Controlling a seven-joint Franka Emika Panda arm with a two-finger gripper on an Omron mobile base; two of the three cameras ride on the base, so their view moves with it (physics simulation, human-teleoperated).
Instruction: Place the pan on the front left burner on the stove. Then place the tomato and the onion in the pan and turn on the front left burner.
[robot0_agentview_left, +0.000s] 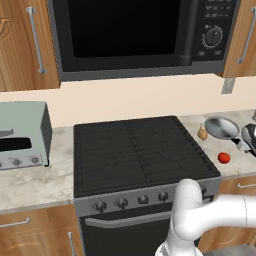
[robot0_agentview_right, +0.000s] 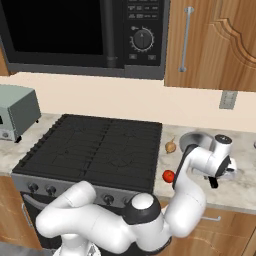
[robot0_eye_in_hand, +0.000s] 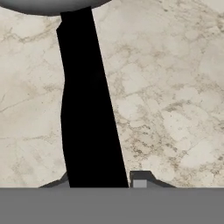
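Gripper (robot0_eye_in_hand: 103, 183) clamps narrow on the pan's (robot0_agentview_left: 220, 127) black handle (robot0_eye_in_hand: 87, 109) on the counter (robot0_eye_in_hand: 175, 87), three o'clock of the stove (robot0_agentview_left: 135, 150); tomato (robot0_agentview_left: 224, 158) at the pan's six; onion (robot0_agentview_left: 202, 133) at nine.

Glossy white arm (robot0_agentview_right: 115, 225) of rounded tubular segments, dark grey joint rings between them, and a black-trimmed wrist

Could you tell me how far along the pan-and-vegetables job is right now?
Nothing is finished yet. The pan sits on the counter right of the stove, and the front left burner is bare. In hand: the gripper has its fingers on either side of the pan's black handle, apparently gripping it. Left: carry the pan over, add the tomato and onion, both on the counter, then turn the burner on.
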